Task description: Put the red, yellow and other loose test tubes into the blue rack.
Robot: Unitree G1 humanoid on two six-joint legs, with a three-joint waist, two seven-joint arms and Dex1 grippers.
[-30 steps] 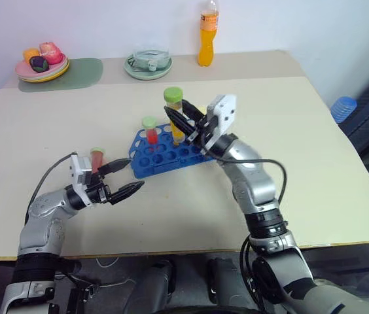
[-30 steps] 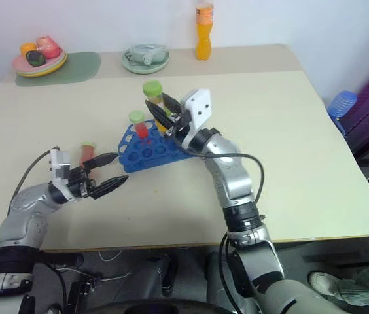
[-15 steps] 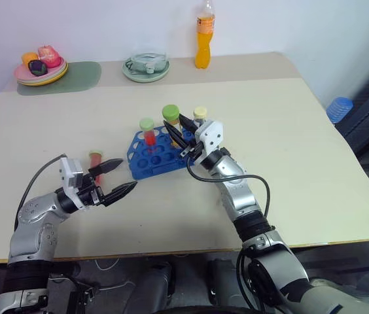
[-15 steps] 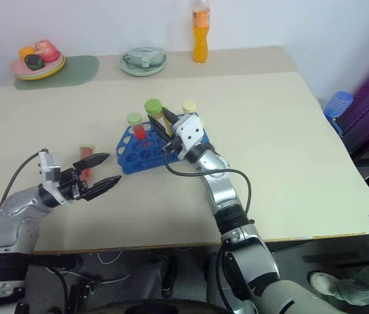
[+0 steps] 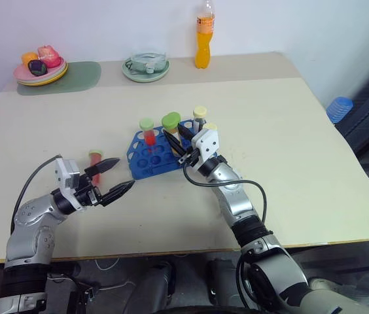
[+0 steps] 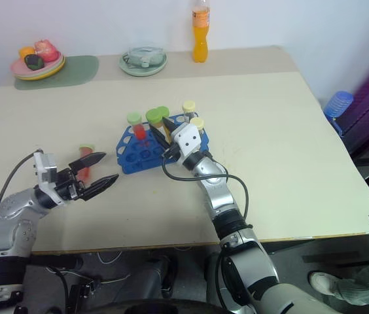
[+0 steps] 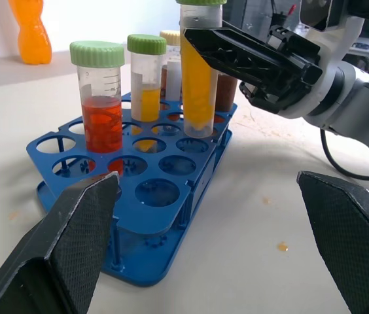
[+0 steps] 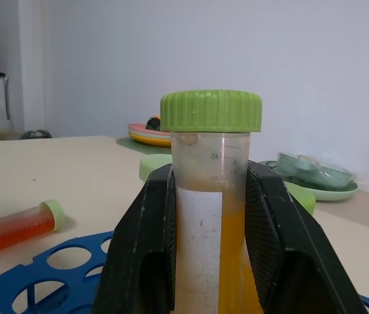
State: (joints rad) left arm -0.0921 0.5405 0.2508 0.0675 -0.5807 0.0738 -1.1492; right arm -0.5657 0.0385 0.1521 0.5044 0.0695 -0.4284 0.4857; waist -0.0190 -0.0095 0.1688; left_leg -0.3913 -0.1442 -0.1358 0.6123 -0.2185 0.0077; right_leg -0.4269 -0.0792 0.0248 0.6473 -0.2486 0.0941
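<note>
R gripper (image 7: 237, 62) clamps yellow tube (image 7: 196, 78) upright below its cap, tube base just above a hole of blue rack (image 7: 165, 196), apparently for straight entry; L gripper (image 5: 114, 176) spread wide, empty, red tube (image 5: 95, 161) lying beside one of its fingers, probably next.

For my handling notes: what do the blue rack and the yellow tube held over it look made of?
Blue rack: apparently moulded plastic, uniform bright blue with a slight sheen. Yellow tube: seemingly clear plastic, liquid showing through the wall, printed gradations, ribbed matte green cap; glass cannot be ruled out.
</note>
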